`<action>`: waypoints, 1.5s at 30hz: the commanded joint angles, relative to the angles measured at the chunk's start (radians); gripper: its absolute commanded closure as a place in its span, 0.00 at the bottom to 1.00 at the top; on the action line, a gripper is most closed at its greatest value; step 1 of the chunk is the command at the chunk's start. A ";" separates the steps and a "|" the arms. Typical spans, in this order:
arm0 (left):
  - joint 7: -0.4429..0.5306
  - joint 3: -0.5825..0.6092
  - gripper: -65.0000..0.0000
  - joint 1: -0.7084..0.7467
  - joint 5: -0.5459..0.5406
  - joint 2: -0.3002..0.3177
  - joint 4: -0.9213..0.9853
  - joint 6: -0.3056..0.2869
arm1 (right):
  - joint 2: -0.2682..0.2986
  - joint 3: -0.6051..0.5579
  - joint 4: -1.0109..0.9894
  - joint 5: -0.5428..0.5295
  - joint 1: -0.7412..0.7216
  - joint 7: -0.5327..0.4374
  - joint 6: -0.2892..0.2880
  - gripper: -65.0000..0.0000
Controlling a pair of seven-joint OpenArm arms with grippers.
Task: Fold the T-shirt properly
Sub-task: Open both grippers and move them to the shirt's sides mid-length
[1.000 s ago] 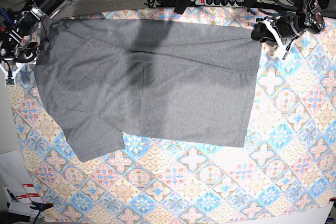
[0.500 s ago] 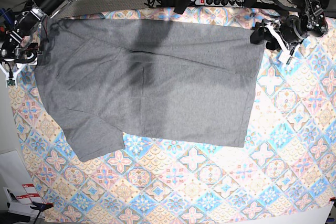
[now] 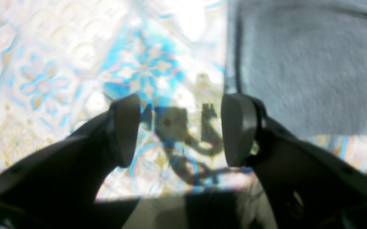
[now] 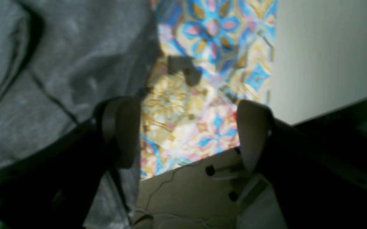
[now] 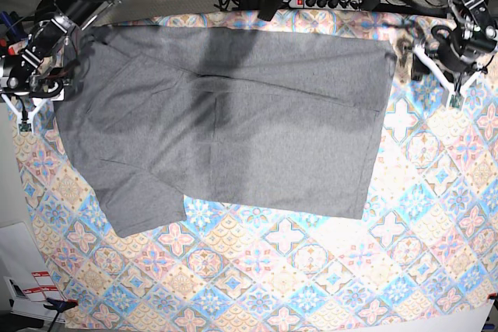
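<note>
The grey T-shirt (image 5: 233, 114) lies spread flat on the tile-patterned tablecloth (image 5: 311, 270), one sleeve (image 5: 140, 204) pointing to the front left. My left gripper (image 5: 420, 60) is open and empty just off the shirt's back right corner. In the left wrist view its jaws (image 3: 181, 130) hang over bare tablecloth, with the shirt's hem (image 3: 314, 63) beside the right finger. My right gripper (image 5: 37, 87) is open and empty at the shirt's back left edge. In the right wrist view (image 4: 188, 133) the left finger is over grey cloth (image 4: 59, 63) and the right finger over tablecloth.
A power strip and cables (image 5: 327, 1) lie behind the table's back edge. The table's left edge (image 4: 274, 63) runs close to my right gripper. Papers (image 5: 31, 289) lie at the front left corner. The tablecloth's front half (image 5: 350, 285) shows its tile pattern.
My left gripper has moved right, away from the shirt's back right corner, and that corner has shifted slightly. My right arm has shifted a little along the shirt's left edge.
</note>
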State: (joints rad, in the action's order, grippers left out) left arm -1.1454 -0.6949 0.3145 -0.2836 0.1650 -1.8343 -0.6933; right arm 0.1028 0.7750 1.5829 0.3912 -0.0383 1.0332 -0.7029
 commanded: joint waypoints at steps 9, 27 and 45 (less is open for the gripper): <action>-0.094 0.059 0.41 -0.463 0.065 0.005 0.107 -0.005 | 0.018 0.002 0.024 -0.007 -0.059 -0.014 0.005 0.28; 0.529 0.200 0.41 -0.794 0.205 0.021 0.994 -0.005 | 0.018 0.002 0.023 -0.002 -0.093 -0.012 0.005 0.28; 0.968 0.257 0.41 -0.871 0.228 0.130 1.416 0.120 | 0.024 0.002 0.023 -0.001 -0.070 -0.012 0.005 0.28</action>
State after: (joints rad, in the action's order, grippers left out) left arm -0.1997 -0.4393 -0.5243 -0.0456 0.2825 -0.4057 -0.5652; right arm 0.1055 0.7776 1.5860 0.3893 -0.0963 1.0332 -0.7033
